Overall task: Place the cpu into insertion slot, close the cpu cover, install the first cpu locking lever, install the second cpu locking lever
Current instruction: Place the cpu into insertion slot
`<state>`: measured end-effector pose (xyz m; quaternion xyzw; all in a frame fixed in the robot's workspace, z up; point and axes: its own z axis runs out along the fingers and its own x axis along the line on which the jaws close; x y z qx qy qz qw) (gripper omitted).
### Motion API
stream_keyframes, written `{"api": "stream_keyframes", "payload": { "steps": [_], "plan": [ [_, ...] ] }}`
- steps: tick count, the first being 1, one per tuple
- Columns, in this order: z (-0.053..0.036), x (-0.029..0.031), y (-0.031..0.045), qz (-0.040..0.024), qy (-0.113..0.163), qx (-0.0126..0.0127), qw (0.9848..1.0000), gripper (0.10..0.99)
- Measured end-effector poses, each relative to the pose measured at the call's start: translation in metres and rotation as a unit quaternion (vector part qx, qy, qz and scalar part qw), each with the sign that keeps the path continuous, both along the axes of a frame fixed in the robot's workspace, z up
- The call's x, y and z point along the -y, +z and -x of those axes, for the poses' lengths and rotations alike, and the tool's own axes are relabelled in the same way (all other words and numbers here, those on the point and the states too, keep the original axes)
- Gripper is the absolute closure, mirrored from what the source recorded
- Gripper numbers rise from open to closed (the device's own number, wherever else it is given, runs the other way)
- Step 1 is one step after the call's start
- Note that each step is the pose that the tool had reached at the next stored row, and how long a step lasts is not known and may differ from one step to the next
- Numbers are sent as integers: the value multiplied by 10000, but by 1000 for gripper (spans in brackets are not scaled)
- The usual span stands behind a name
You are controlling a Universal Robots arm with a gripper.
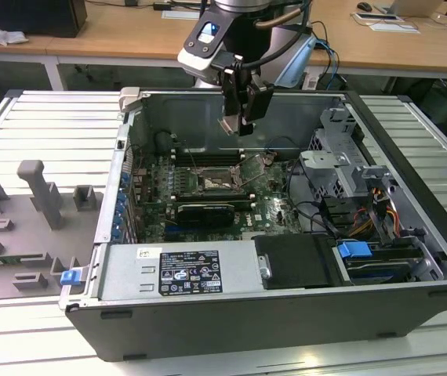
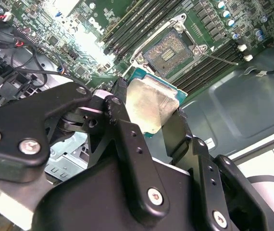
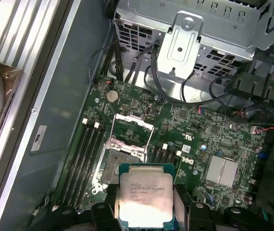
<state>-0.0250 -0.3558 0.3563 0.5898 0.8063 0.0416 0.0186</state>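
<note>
My gripper (image 1: pixel 240 124) hangs above the open computer case, over the motherboard, shut on the cpu (image 1: pixel 230 124). Both wrist views show the chip's pale metal top, the cpu (image 2: pixel 149 107) clamped edge to edge between the black fingers (image 2: pixel 122 120). Below it lies the insertion slot (image 3: pixel 120 161), a dark square socket with a silver rim and nothing in it, also visible as the insertion slot (image 1: pixel 212 182) and the insertion slot (image 2: pixel 168 50). The cpu (image 3: pixel 145 197) is held well above the socket. The cpu cover (image 3: pixel 133 128) stands swung open on the far side of the socket.
Long black memory slots (image 3: pixel 86 154) flank the socket. A silver drive cage (image 3: pixel 190 33) with black cables stands beyond the cover. A black graphics card (image 1: pixel 204 211) and the power supply (image 1: pixel 176 270) sit toward the case front. Grey fixtures (image 1: pixel 39 192) stand at the exterior view's left.
</note>
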Motion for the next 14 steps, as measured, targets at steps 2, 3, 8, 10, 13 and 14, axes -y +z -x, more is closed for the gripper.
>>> {"api": "stream_keyframes", "payload": {
  "steps": [2, 3, 8, 10, 13, 14],
  "plan": [
    [0, 0, -1, 0, -18, 0, 10000, 549],
    [0, 0, -1, 0, -31, 0, 10000, 549],
    [0, 0, -5, 0, -164, 0, 9999, 549],
    [0, 0, -6, 0, -223, 0, 9998, 549],
    [0, 0, -9, 0, -306, 0, 9995, 549],
    [0, 0, -14, 0, -320, 0, 9995, 549]
  ]
}}
